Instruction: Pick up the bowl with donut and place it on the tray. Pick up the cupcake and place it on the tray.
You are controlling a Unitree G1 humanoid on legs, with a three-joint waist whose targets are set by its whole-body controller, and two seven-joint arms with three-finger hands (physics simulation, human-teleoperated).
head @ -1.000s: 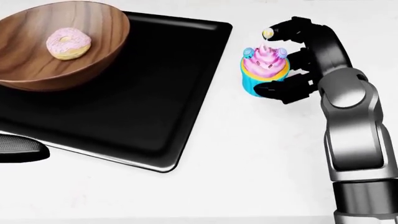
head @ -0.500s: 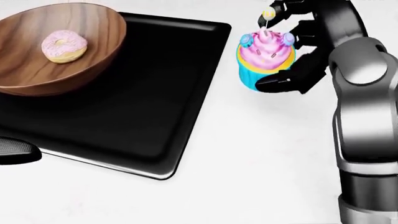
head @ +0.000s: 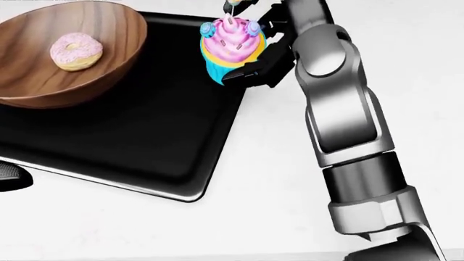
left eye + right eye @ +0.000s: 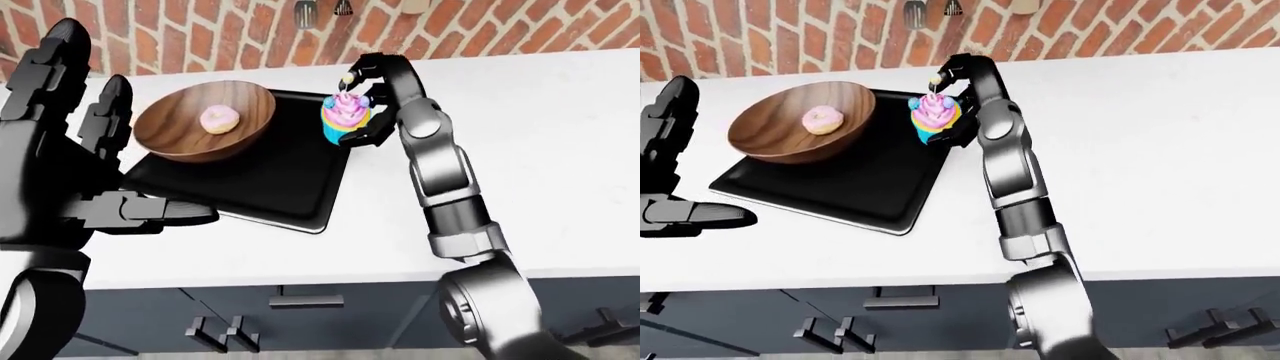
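Fingers: right hand (image 3: 255, 50) grips pink-frosted blue-wrapped cupcake (image 3: 230, 50); left hand (image 4: 95, 176) spread open.
Cupcake: above black rectangular tray (image 3: 145, 136) edge.
Bowl: wooden, on tray.

Right hand (image 3: 250, 51) carried cupcake (image 3: 230, 49) leftward, now over tray (image 3: 145, 157) edge.

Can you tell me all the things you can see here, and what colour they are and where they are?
Bowl: one, brown wood, on the tray's upper left.
Donut: one, pink icing, inside the bowl.
Tray: one, black, on the counter.
Cupcake: one, pink swirl in a blue cup, held over the tray's right edge.
Counter: one, white.
Wall: red brick, along the top.
Utensils: two, grey, hanging on the wall.
Cabinets: dark grey, under the counter.
Right hand: black fingers closed round the cupcake.
Left hand: black, open, left of the tray.
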